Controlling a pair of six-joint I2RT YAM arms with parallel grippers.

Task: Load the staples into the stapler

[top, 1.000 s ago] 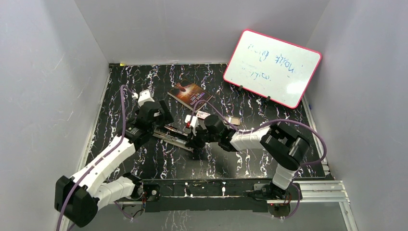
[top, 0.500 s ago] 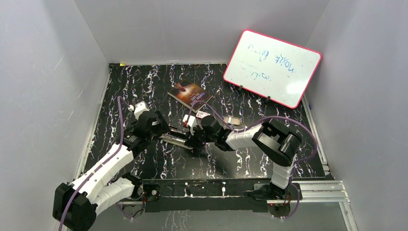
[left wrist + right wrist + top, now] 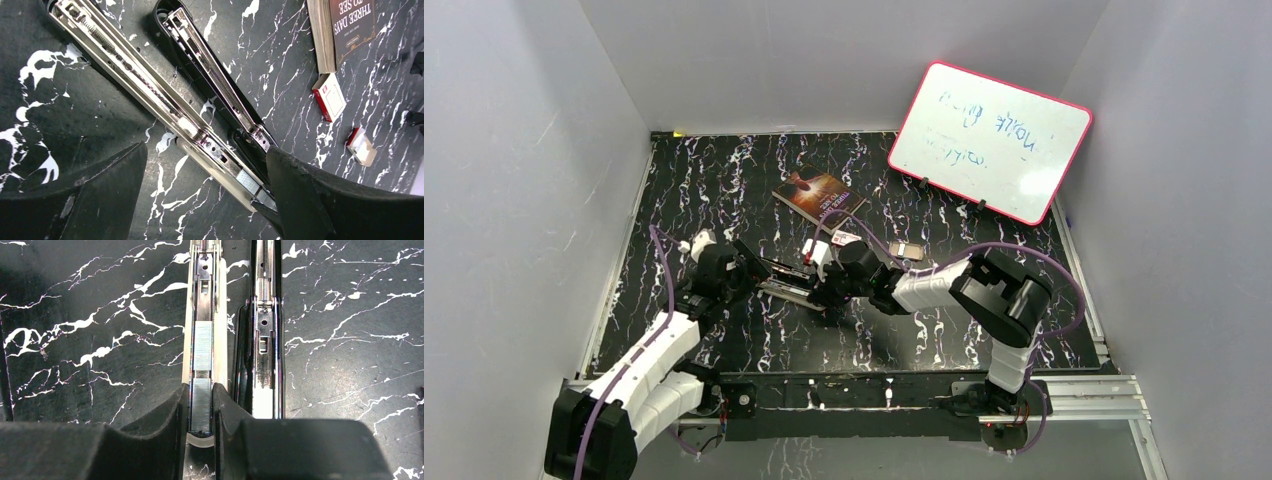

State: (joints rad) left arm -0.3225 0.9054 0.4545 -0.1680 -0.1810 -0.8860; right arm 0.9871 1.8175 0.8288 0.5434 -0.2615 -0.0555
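The cream stapler lies opened flat on the black marbled table, a separate black stapler opened beside it. Two short strips of staples lie in the magazine's channel, also seen in the left wrist view as staples. My right gripper is shut on the front end of the magazine, one finger on each side of the channel, with the nearer strip between them. My left gripper hangs wide open near the cream stapler's other end and holds nothing.
A small white-and-red staple box and its grey tray lie just behind the stapler. A book lies further back. A pink-framed whiteboard leans at the back right. Grey walls stand on three sides.
My left gripper has moved a little to the near left, still close to the stapler. My right gripper has closed onto the magazine's front end.
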